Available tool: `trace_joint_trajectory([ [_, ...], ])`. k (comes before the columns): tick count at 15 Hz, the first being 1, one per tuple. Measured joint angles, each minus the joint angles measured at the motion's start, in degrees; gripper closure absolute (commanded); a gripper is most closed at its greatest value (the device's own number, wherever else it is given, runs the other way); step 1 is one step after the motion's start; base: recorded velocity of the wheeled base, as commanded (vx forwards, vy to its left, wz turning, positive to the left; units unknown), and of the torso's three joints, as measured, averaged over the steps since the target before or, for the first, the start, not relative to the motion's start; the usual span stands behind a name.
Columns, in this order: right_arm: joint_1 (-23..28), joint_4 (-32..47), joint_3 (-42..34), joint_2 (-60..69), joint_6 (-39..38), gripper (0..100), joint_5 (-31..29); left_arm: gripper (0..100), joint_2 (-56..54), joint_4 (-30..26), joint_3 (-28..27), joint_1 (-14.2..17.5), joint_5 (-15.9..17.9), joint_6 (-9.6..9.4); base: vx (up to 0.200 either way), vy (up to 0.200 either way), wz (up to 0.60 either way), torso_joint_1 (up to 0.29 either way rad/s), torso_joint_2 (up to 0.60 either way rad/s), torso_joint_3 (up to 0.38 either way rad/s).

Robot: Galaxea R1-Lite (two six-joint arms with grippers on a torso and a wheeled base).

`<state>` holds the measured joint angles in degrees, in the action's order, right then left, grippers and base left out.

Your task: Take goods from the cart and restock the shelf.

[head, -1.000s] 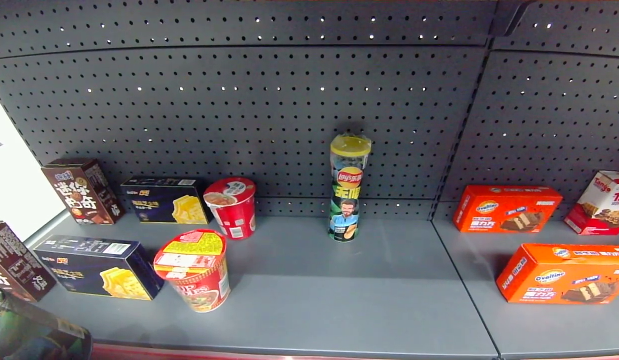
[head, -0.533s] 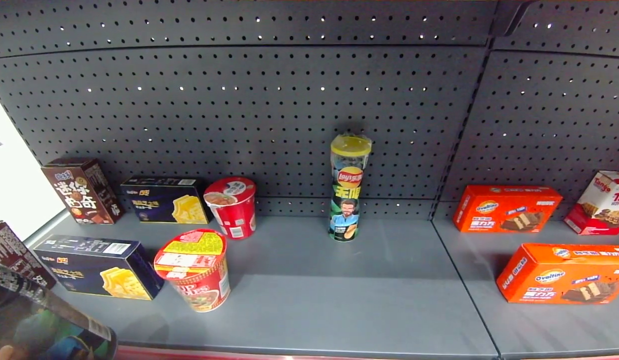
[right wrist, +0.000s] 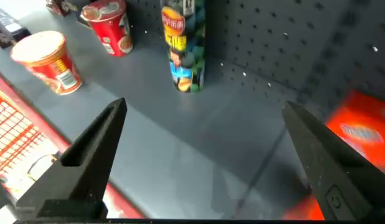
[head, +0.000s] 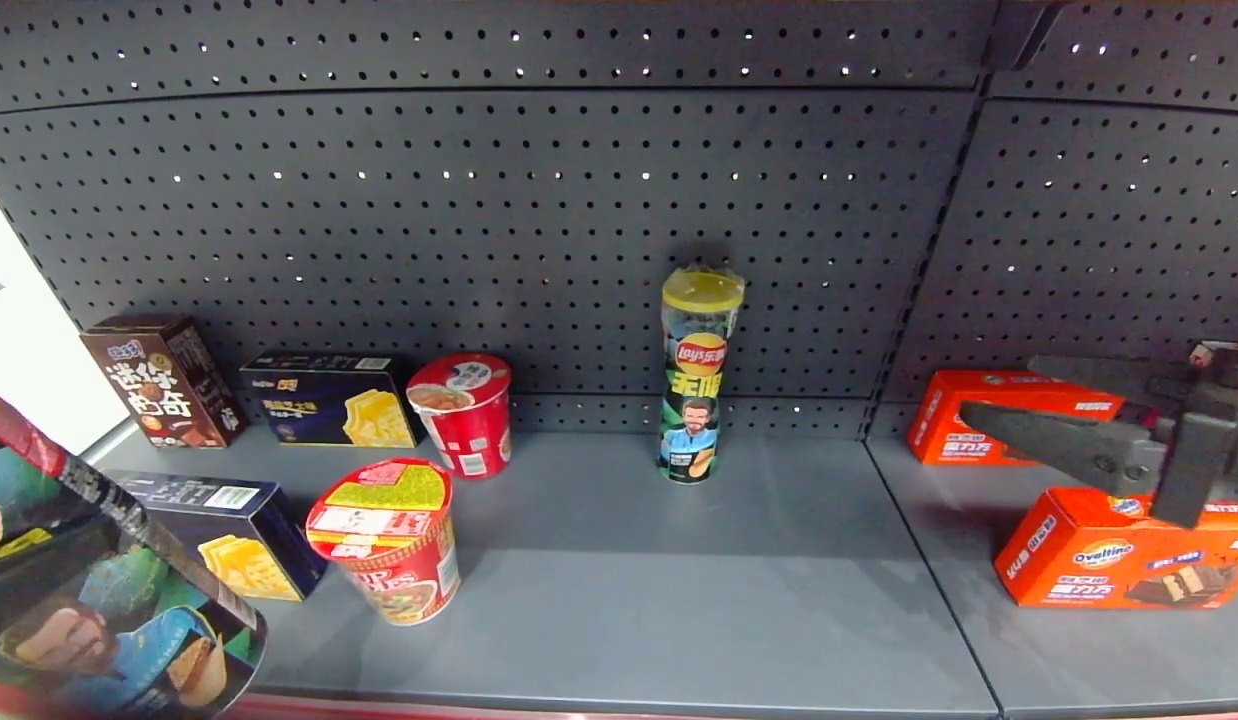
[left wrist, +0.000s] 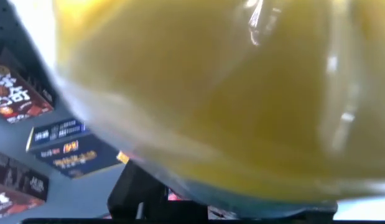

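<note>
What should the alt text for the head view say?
A tilted chip can looms in the lower left foreground before a grey shelf. The right gripper, jaws open, hangs over orange boxes at right; a second chip can stands upright at the back.

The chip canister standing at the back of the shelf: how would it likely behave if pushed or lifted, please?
The chip canister is tall on a narrow base, so a push near its yellow lid would probably tip it. Once down, its round body would likely roll along the flat shelf. It looks like a stiff tube, probably light.
</note>
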<state>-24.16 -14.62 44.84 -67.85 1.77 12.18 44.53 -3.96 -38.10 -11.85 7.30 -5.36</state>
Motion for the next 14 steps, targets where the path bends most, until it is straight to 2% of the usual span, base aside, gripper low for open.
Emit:
trace_joint_trajectory([
  [2, -1.1, -2.4, 2.9, -5.0, 0.5, 0, 0.1, 100, 3.0, 0.4, -1.9, -0.1, 0.0, -0.16, 0.000, 0.000, 0.00, 0.000, 0.00, 0.000],
  [4, -1.7, -3.7, 6.0, -9.0, 0.6, 0, 0.4, 100, 5.7, 3.4, -3.3, -0.6, 0.1, -0.13, 0.000, 0.000, 0.00, 0.000, 0.00, 0.000],
  [8, -3.0, -4.1, 10.7, -15.4, 3.8, 0, 1.2, 100, 8.1, 3.6, -3.6, -5.6, 0.2, -0.02, 0.000, 0.000, 0.00, 0.000, 0.00, 0.000],
  [10, -3.0, -4.2, 12.5, -18.8, 6.6, 0, 5.4, 100, 9.2, 3.9, -4.3, -7.4, 0.1, -0.05, 0.000, 0.000, 0.00, 0.000, 0.00, 0.000],
  [12, -2.8, -5.4, 13.9, -21.8, 7.2, 0, 9.5, 100, 10.3, 3.6, -5.6, -7.9, 0.0, -0.02, 0.000, 0.000, 0.00, 0.000, 0.00, 0.000],
  [14, -2.7, -9.7, 14.3, -24.6, 7.3, 0, 12.8, 100, 11.4, 3.6, -6.9, -7.8, -0.3, 0.06, 0.000, 0.000, 0.00, 0.000, 0.00, 0.000],
])
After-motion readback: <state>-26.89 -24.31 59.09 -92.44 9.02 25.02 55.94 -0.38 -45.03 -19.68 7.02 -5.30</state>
